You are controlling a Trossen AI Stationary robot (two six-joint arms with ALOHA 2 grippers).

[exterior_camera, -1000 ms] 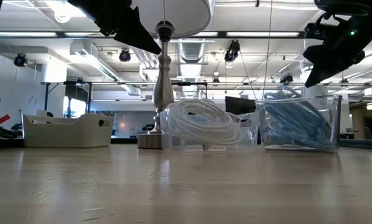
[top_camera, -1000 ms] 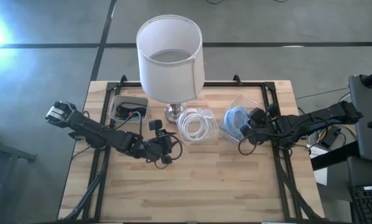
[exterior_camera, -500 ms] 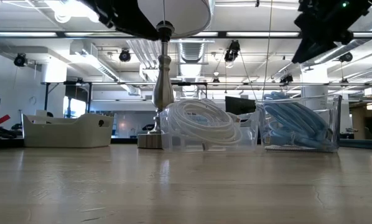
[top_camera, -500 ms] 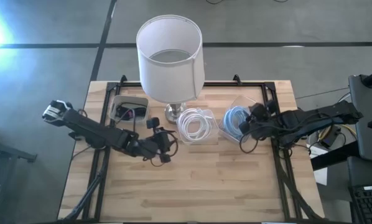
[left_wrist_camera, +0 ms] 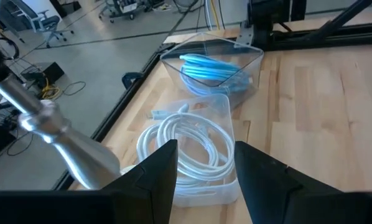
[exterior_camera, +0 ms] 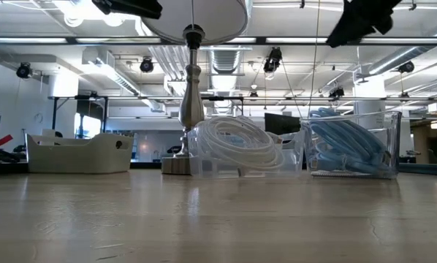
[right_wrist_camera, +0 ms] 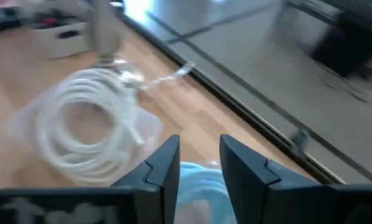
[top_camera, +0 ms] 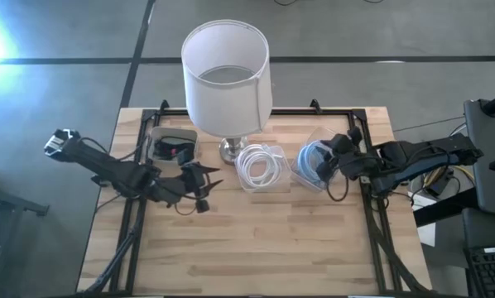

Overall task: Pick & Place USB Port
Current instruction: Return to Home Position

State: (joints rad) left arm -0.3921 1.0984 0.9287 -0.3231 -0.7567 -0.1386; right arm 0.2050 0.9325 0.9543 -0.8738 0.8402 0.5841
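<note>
Blue USB cables [left_wrist_camera: 204, 65] lie in your right clear plastic bin [exterior_camera: 394, 128]; your left gripper [left_wrist_camera: 204, 155] and right gripper [right_wrist_camera: 199, 146] have fingers apart.

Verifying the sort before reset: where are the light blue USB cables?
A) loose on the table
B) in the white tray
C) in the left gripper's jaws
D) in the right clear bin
D: the high and low views both show the light blue USB cables coiled inside the walls of the right clear bin.
</note>
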